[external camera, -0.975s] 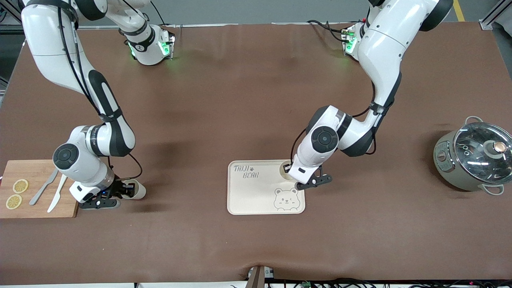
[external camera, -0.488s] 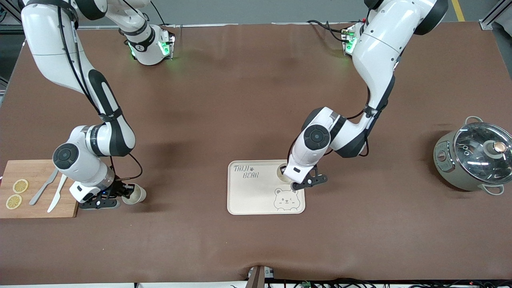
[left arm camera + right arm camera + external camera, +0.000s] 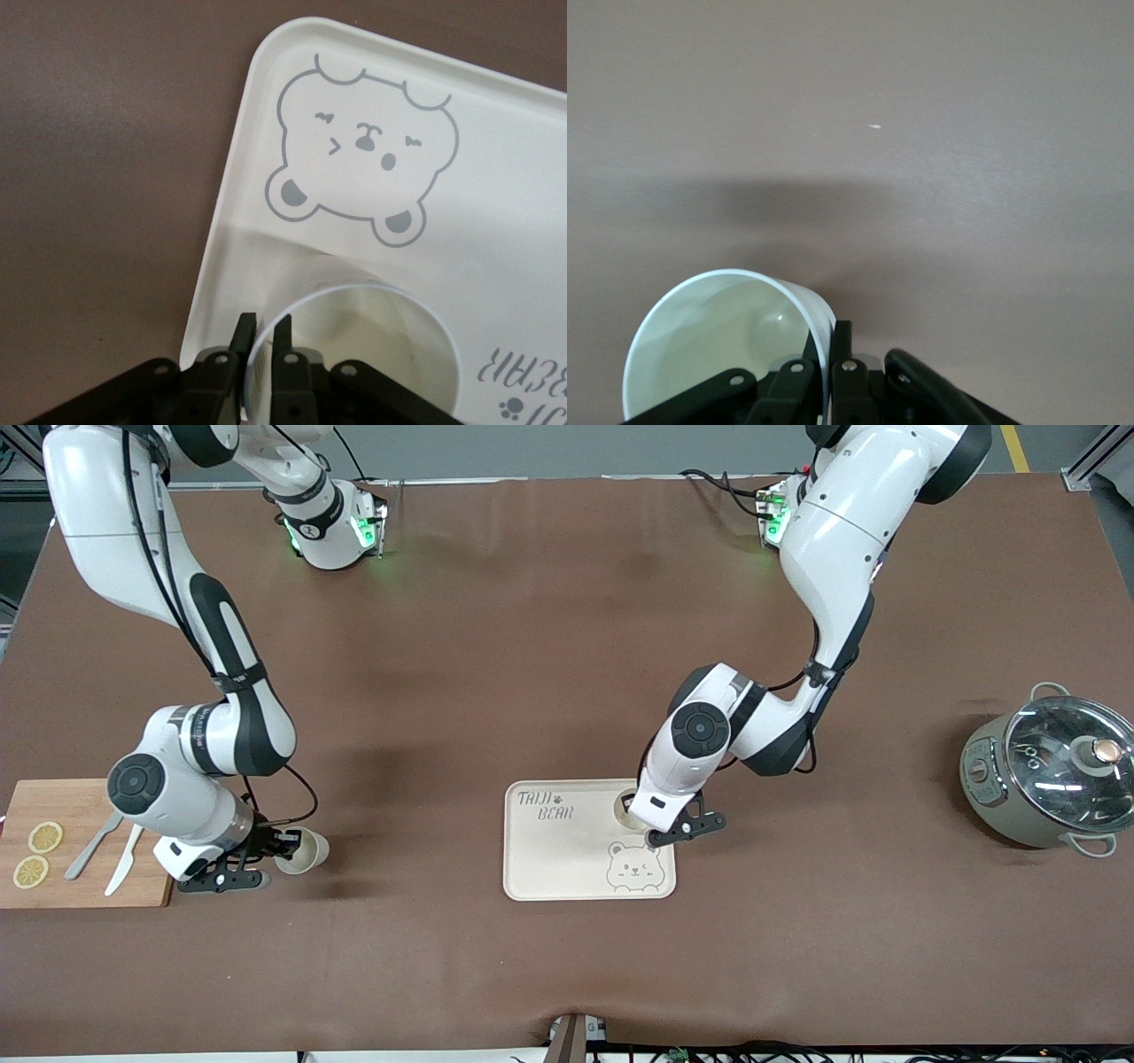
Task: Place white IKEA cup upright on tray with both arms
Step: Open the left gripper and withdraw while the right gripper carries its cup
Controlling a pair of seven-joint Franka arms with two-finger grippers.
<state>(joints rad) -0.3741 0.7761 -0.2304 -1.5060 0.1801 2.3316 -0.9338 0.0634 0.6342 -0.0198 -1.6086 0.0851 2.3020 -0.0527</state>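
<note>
Two white cups are pinched by the rim: the left gripper (image 3: 671, 828) clamps one (image 3: 354, 354) on the cream rectangular bear-printed tray (image 3: 549, 868), while the right gripper (image 3: 266, 850) clamps another (image 3: 301, 850) well apart from that tray, where a thin-rim grip could slip and tip it.

The counter (image 3: 532, 646) is matte brown. The tray (image 3: 567, 859) is cream, with grey lettering at its 10 o'clock corner and a grey bear face at 5 o'clock. Both cups, (image 3: 299, 850) and (image 3: 354, 354), are white. The fingers (image 3: 840, 354) are black. The pot (image 3: 1045, 779) is olive grey.
</note>
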